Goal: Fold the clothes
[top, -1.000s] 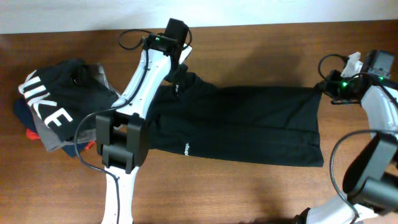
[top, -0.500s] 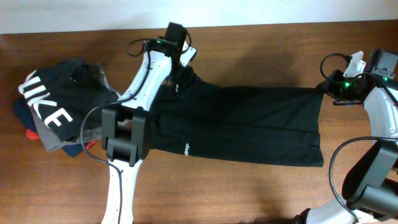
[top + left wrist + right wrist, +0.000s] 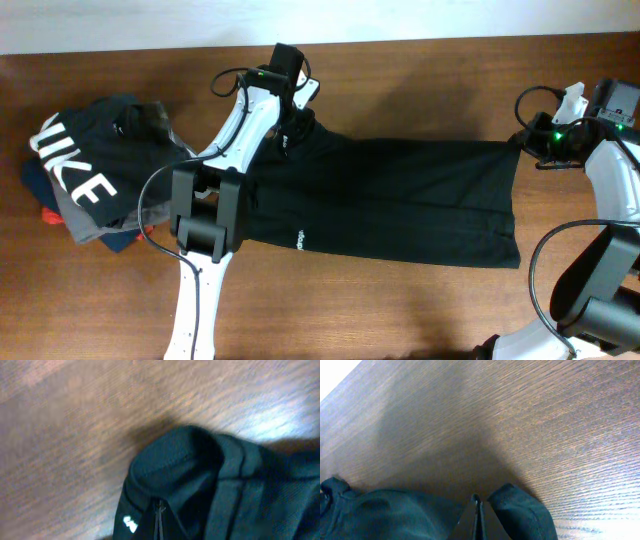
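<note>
The black T-shirt [image 3: 400, 200] is lying spread across the middle of the wooden table [image 3: 400, 310], stretching from centre-left to the right of the overhead frame. A tiny white logo [image 3: 300, 238] is showing near its lower left.

At the left of the frame a heap of other clothes is sitting near the shirt's left edge. It is topped by a black NIKE garment [image 3: 80, 165], with a grey garment [image 3: 78, 215] and scraps of orange and navy peeking out underneath. The left arm's white link [image 3: 235, 125] is crossing diagonally between that heap and the shirt. Its dark joint block [image 3: 205, 215] is hanging over the shirt's left edge and hiding part of it. The right arm [image 3: 610, 190] is curving down the right margin, clear of the fabric.

The left gripper [image 3: 291, 118] is sitting at the shirt's upper-left corner, its jaws pressed together and pinching a rounded bunch of black cloth. The left wrist view is showing that bunch at table level beside bare wood. The right gripper [image 3: 522, 140] is at the upper-right corner, its jaws likewise squeezed together on a fold of the fabric. The cloth is puckering on either side of its tips in the right wrist view.

Bare wood is running along the whole bottom of the frame below the hem. A narrower strip is lying open above the shirt, up to the table's far edge and the pale wall [image 3: 100, 25].
</note>
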Controlling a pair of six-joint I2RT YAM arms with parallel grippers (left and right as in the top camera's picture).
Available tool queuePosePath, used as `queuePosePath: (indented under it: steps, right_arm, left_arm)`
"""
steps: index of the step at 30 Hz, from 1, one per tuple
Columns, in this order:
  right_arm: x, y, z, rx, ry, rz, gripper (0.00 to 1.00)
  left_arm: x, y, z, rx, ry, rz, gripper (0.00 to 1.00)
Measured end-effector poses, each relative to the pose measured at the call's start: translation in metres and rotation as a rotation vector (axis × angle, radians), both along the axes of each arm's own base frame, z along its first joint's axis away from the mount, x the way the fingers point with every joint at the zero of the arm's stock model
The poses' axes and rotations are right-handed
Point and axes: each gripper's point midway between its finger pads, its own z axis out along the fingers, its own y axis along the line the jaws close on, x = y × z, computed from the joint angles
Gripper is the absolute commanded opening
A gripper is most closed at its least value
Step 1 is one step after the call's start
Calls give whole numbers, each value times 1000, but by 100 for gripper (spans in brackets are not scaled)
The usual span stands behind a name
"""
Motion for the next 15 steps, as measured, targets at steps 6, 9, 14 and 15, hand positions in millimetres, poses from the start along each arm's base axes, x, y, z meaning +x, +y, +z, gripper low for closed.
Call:
queuePosePath:
  steps: [6, 9, 14, 15]
  right_arm:
    - [0, 0, 0, 0, 0, 0, 4]
    - [-1, 0, 0, 2, 3, 0, 4]
    - [-1, 1, -1, 4, 7, 0, 4]
    - [-1, 1, -1, 3, 7, 0, 4]
  left_arm:
    - [-19, 19, 18, 84, 80, 18, 0]
    - [-17, 28, 47, 120, 62, 39, 1]
    - [-6, 24, 82, 84, -3, 59, 41]
    - [-6, 22, 82, 69, -1, 72, 43]
